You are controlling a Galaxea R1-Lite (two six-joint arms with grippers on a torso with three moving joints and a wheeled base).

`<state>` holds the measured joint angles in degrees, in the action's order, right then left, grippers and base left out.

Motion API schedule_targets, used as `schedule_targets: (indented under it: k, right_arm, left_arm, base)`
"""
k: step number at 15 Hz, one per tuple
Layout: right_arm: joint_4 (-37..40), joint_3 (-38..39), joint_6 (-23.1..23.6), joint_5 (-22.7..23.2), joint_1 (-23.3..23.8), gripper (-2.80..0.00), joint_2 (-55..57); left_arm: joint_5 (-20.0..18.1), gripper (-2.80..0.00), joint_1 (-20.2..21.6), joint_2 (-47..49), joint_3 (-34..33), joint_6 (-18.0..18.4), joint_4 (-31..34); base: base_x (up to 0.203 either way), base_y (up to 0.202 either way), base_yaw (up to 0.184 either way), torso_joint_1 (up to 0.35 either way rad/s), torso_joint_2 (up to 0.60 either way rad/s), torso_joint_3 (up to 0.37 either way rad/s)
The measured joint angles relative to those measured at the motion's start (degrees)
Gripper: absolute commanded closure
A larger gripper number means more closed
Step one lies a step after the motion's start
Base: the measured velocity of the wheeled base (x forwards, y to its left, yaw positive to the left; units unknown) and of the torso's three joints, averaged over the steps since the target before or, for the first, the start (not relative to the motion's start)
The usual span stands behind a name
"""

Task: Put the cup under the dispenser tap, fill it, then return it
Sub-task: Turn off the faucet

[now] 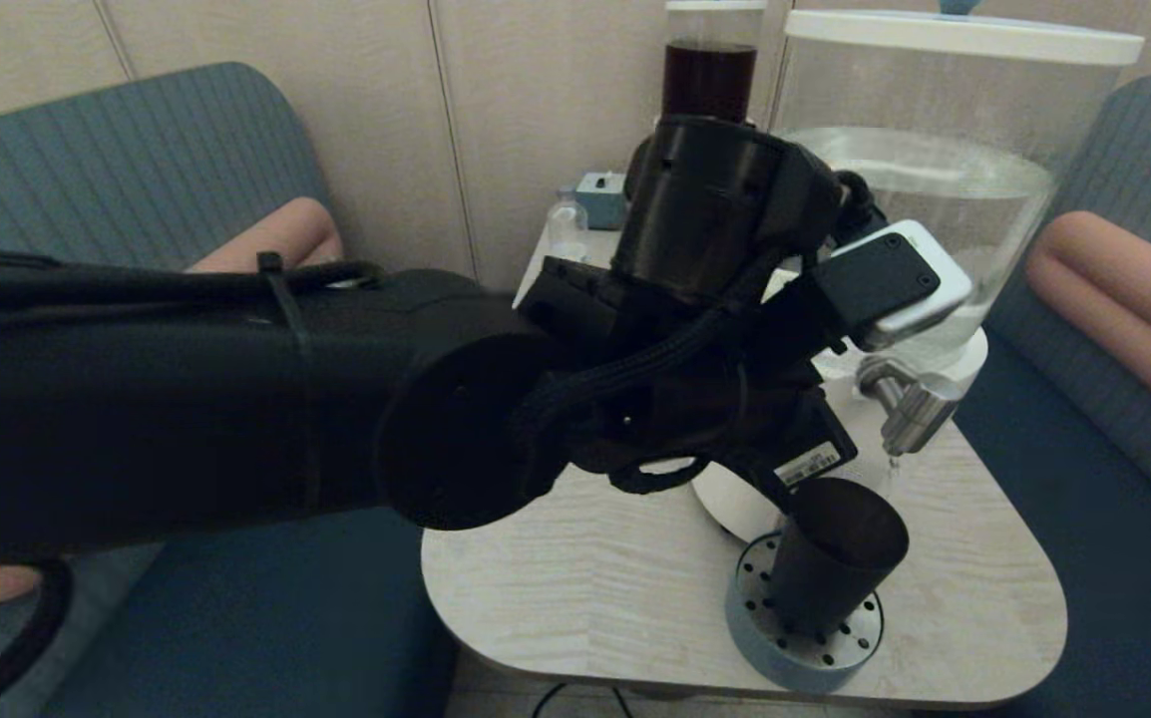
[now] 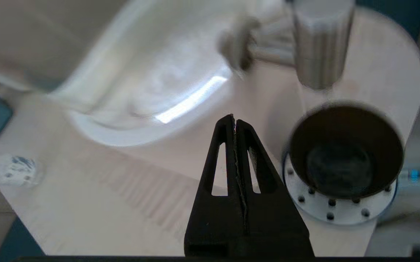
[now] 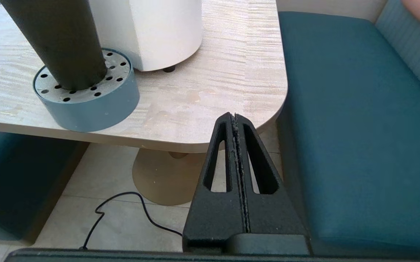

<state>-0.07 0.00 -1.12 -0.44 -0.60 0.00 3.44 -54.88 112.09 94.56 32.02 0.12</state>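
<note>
While the left arm's bulk hides much of the desk [image 1: 635, 598], the left tool [image 2: 234, 122], fingers together, hovers beside the cup [image 2: 344, 153]. Dispenser tap [image 2: 321, 43] blurred beyond it; right tool [image 3: 234, 120] pressed together off the desk's edge.

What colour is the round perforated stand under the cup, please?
Blue-grey sides and a pale grey holed top; the stand shows best in the right wrist view.
</note>
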Motion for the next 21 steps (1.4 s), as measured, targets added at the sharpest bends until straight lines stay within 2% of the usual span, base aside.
schedule_targets:
  k: [2, 5, 8, 21]
  right_arm:
    - [-0.01, 0.0, -0.02, 0.0, 0.02, 0.0, 0.0]
    - [0.0, 0.0, -0.02, -0.02, 0.0, 0.0, 0.0]
    - [0.0, 0.0, -0.01, 0.0, -0.02, 0.0, 0.0]
    - [0.0, 0.0, -0.02, -0.01, 0.0, 0.0, 0.0]
  left_arm:
    - [-0.55, 0.0, 0.17, -1.26, -1.05, -2.3, -4.46]
    - [-2.64, 0.0, 0.21, -1.3, -1.66, -3.28, -8.04]
    - [-3.85, 0.0, 0.06, -0.56, -1.77, -3.52, -8.47]
    - [-4.21, 0.0, -1.18, 2.01, 0.28, -3.88, -8.85]
  base:
    - [0.0, 0.0, 0.0, 0.0, 0.0, 0.0]
    - [0.0, 0.0, 0.0, 0.0, 0.0, 0.0]
    - [0.0, 0.0, 0.0, 0.0, 0.0, 0.0]
    - [0.0, 0.0, 0.0, 0.0, 0.0, 0.0]
